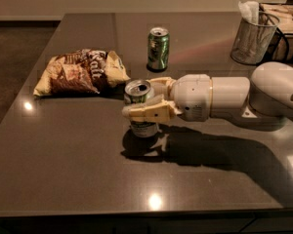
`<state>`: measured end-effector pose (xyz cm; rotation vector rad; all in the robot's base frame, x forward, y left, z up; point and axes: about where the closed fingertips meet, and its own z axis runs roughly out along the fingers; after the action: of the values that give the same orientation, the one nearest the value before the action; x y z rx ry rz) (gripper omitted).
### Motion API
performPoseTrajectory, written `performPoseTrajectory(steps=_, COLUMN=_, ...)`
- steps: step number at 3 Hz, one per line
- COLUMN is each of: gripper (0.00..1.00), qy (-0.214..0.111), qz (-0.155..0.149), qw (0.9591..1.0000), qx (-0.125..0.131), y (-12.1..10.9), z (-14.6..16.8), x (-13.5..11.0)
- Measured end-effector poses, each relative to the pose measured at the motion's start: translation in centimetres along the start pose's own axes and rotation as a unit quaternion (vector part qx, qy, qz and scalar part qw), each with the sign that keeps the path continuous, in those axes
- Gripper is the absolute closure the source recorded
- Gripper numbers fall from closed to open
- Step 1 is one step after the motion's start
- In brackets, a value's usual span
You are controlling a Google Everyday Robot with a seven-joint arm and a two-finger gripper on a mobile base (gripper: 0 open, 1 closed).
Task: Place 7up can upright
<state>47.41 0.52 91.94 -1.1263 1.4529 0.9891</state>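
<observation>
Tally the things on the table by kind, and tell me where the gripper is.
Soda cans: 2 (7up can, darker green can)
Chip bag: 1
Wire mesh cup: 1
Wire basket, cut off at the right edge: 1
Total: 5
Gripper: near the middle of the table, jaws opening around the 7up can.
</observation>
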Motion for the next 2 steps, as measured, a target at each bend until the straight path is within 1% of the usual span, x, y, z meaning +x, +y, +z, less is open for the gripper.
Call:
performPoseTrajectory(steps=1, gripper=0.59, qy=-0.034, qz=-0.008, qw=0.9993, qx=0.015, y=-0.15, z=-0.43, x=0.16)
performPoseTrajectory(steps=2, gripper=0.35, qy=-0.057, qz=-0.012, qw=0.9982, qx=0.018, y=-0.11, z=-0.58, x=0.43)
